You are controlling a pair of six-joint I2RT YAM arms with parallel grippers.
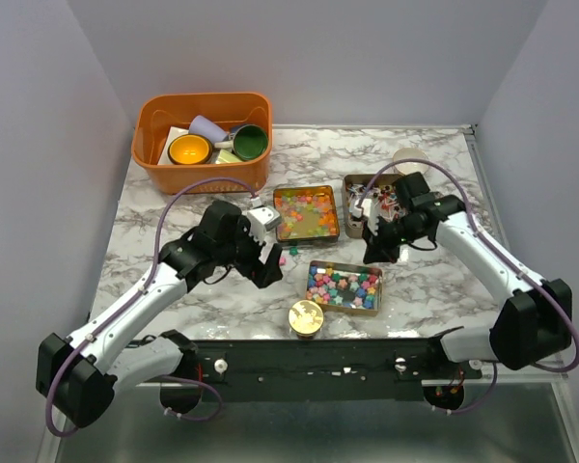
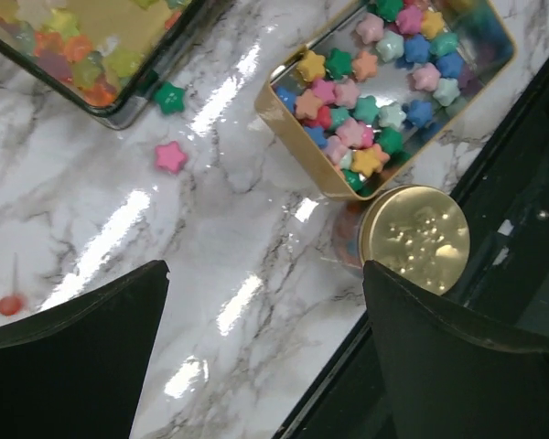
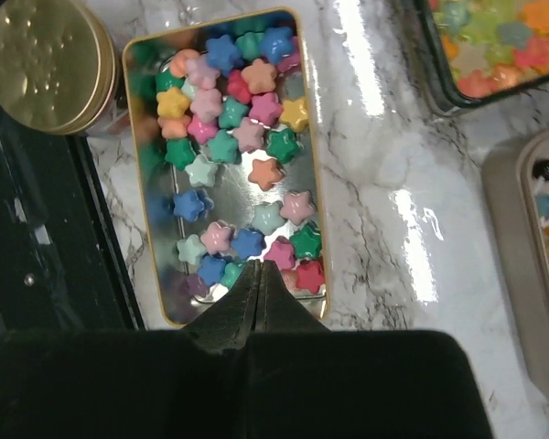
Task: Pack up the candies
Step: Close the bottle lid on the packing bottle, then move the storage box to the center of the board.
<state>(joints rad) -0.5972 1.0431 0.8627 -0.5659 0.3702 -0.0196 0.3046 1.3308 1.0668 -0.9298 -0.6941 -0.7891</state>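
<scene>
Evidently the work is at the picking stage: most candies lie in their containers, the bright stars filling the gold tin beside the round gold lid. A pink star and a green star lie loose on the marble surface, between that tin and the dark tray of pastel sweets.

The right tool hangs over the near end of the gold tin with its fingers pressed tight together. No candy shows between the tips, and they are well clear of the sweets below. The left tool stands spread wide and empty, above bare marble, with the loose pink star near it.

The next move probably calls for opening the right tool, then closing it again. For the strays, the left tool would need to centre on one small star and close gently, since such pieces skid easily on the glossy surface.
</scene>
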